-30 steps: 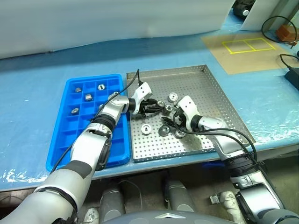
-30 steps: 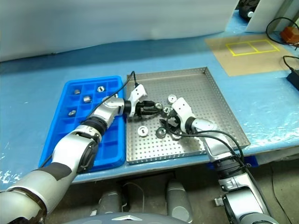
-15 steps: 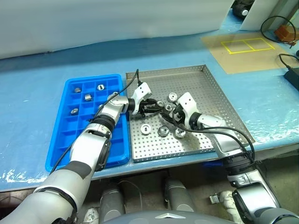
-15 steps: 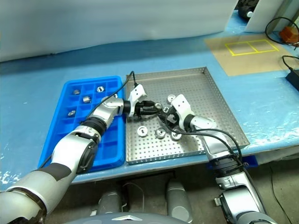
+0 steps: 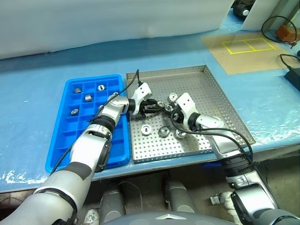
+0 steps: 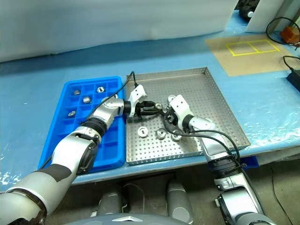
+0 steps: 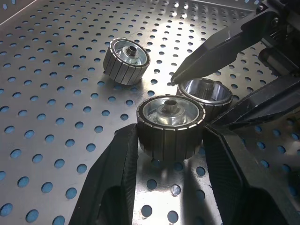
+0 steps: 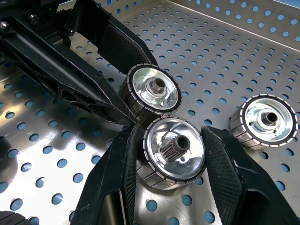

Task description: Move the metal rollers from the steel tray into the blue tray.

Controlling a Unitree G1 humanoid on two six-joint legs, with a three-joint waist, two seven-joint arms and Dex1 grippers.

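At frame centre, 2 rollers sat touching upright: left gripper (image 7: 168,140) clamped one roller (image 7: 169,123), right gripper (image 8: 174,161) narrowed around its neighbour (image 8: 174,152).

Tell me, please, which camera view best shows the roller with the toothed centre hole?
The right wrist view: the toothed-bore roller sits close up between the right gripper fingers. The left wrist view shows it partly hidden behind another roller. The eye views show it tiny, mostly hidden.
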